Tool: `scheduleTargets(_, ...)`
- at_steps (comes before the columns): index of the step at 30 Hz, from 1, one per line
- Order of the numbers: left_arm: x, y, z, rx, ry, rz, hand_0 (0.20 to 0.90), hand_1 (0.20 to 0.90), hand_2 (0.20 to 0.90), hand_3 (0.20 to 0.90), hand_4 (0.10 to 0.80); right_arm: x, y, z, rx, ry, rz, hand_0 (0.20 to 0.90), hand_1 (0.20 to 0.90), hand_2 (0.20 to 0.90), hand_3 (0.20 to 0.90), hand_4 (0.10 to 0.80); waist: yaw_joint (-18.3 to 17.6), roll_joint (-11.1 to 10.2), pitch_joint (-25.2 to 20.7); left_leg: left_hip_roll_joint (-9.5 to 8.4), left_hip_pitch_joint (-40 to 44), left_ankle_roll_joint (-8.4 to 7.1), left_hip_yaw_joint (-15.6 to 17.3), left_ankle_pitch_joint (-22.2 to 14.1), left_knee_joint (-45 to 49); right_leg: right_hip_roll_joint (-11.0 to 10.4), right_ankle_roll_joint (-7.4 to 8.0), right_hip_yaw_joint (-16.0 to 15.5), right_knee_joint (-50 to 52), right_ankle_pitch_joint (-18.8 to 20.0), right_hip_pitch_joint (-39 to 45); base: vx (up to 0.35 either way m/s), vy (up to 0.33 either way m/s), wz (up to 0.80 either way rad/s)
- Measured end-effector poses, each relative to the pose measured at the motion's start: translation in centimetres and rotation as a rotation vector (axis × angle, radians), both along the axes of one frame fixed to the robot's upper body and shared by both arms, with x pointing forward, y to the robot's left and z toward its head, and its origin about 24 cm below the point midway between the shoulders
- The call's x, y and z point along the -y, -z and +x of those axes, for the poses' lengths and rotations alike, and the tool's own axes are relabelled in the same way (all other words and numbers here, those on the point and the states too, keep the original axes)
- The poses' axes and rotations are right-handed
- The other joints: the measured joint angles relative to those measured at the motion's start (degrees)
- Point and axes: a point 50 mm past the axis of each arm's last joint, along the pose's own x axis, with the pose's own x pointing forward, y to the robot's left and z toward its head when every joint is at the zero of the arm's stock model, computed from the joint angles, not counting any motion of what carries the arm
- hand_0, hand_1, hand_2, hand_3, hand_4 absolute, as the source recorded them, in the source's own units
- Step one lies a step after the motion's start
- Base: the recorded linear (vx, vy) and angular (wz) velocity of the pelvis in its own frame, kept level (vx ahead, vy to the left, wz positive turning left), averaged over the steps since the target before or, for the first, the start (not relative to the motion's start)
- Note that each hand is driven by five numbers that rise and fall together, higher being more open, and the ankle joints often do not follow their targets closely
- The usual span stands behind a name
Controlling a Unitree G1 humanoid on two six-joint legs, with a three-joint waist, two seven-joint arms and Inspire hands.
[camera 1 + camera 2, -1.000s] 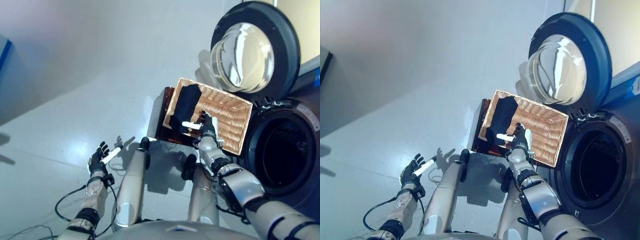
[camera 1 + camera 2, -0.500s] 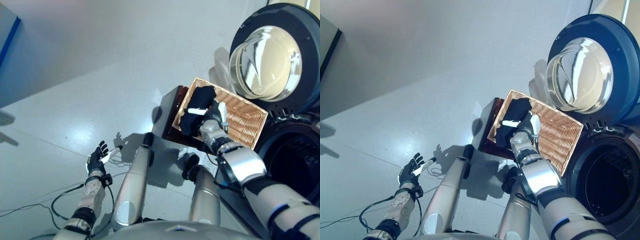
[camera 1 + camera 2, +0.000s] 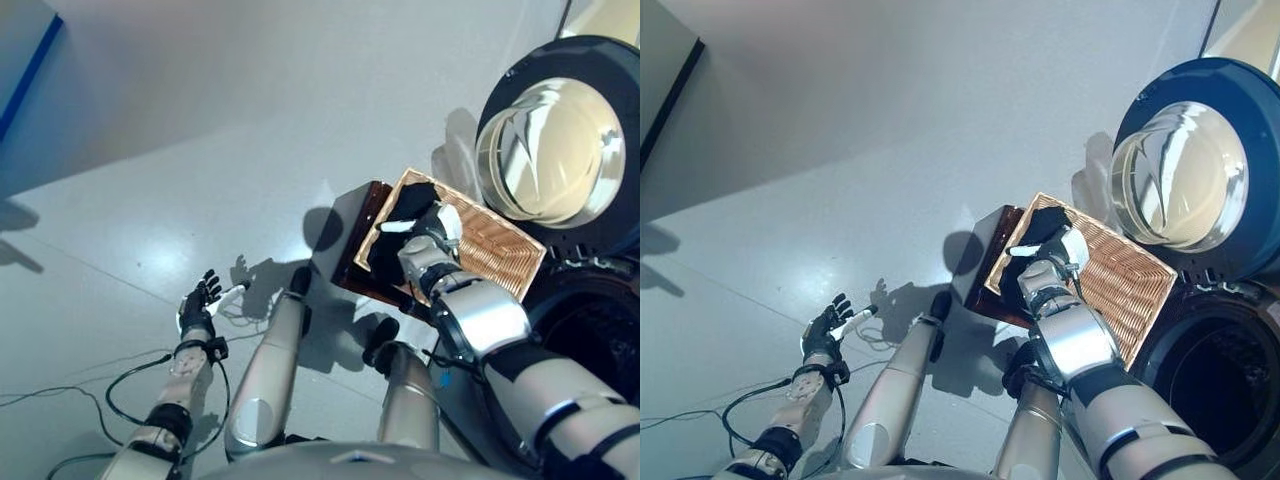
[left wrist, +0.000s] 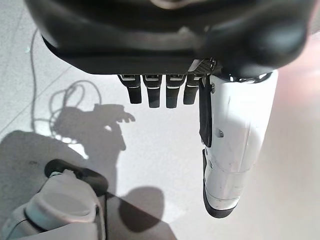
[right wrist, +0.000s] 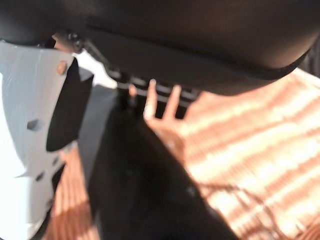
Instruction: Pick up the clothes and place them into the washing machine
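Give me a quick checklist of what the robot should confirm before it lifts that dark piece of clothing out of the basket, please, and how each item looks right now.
1. Right hand over the black garment: ok, it sits right on it.
2. Fingers closed on the cloth: not yet, they are spread open.
3. Garment lying in the wicker basket: ok, at its end away from the washer.
4. Washing machine door open: ok, swung wide.
5. Drum opening free: ok as far as visible; inside is dark.
6. Left hand out of the way: ok, open, low over the floor.
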Motion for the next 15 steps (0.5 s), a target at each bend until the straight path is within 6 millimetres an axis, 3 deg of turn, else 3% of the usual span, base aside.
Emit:
scheduleTargets(11,-0.1,-0.2,-0.2,0.003,0.010,-0.001,0.900,0.900,0.900,0.900,0.800,0.5,0.1,-0.2,-0.017,0.032,-0.012,0.900,0.900,0.900,0.900,0.800,0.2,0.0,-0.9,-0.93,-4.9,1.46,-0.1,-3.2,7.7,-1.4,0.52,0.6,6.4,-3.3,-3.2,0.010,0.009,0.07)
scheduleTargets(15,-0.3,0.1,-1.1,-0.015,0.004,-0.002,0.900,0.900,0.900,0.900,0.800,0.4,0.3,-0.3,-0.040,0.025,-0.029,0.900,0.900,0.900,0.900,0.800,0.5,0.3,-1.3,-1.00,-5.8,1.56,1.0,-4.2,10.4,-2.0,1.03,1.8,9.0,-4.2,-4.4,0.021,-0.002,-0.04)
